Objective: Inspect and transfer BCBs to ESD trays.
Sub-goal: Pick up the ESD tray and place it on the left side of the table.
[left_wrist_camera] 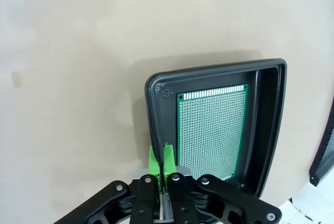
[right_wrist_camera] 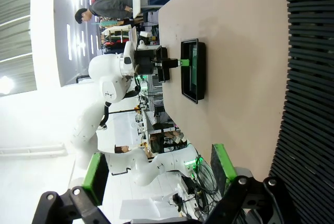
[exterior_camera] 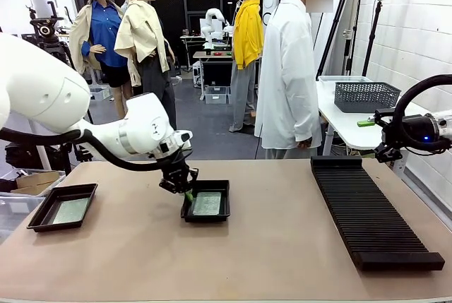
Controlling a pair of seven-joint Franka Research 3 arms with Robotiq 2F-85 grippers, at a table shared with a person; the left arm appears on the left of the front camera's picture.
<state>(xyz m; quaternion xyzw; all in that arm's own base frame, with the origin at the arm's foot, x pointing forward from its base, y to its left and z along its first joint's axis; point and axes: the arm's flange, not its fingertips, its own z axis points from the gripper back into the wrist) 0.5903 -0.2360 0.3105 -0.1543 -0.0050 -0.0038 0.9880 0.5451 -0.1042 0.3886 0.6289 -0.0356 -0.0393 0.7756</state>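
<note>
A bare stretch of tan table [exterior_camera: 268, 253] fills the foreground. At far left a black tray [exterior_camera: 62, 206] holds a green circuit board [exterior_camera: 70, 210]. Near the middle, the left gripper [exterior_camera: 188, 192] pinches the near-left rim of a second black tray [exterior_camera: 207, 201], its green pads pressed together on the plastic edge; in its own wrist view the closed gripper [left_wrist_camera: 162, 157] clamps the tray's [left_wrist_camera: 266, 130] wall, and a perforated green board [left_wrist_camera: 211, 130] lies flat inside. To the right a long black ridged rack [exterior_camera: 371, 211] runs along the table. The right gripper [right_wrist_camera: 156, 169] hangs off the table's right edge with its fingers spread wide, holding nothing. A person in a white shirt [exterior_camera: 286, 77] stands at the far side, beside a white side table carrying a grey mesh basket [exterior_camera: 365, 95].
</note>
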